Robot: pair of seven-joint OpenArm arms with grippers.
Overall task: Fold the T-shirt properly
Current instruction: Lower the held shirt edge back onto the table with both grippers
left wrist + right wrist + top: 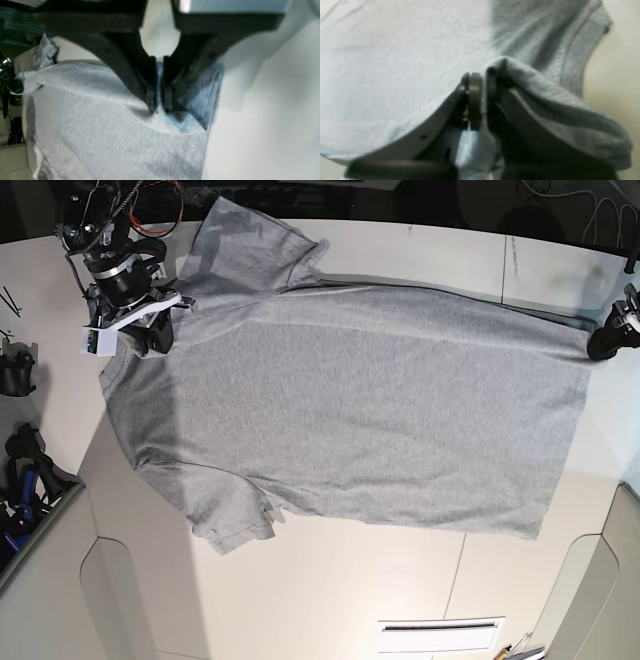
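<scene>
Right gripper (150, 330), base view's left, is clamped on the shoulder by the collar; T-shirt (350, 410) lies spread plain side up on the white table (330, 600); left gripper (603, 340), far right, is pinched on the hem corner. Prob. the first fold, not yet made; next needs both corners lifted together, evenly. Cables and tools (20, 470) sit at the edges.

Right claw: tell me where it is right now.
In the base view the right claw sits at the upper left, shut on the T-shirt at its shoulder, just below the upper sleeve.
</scene>
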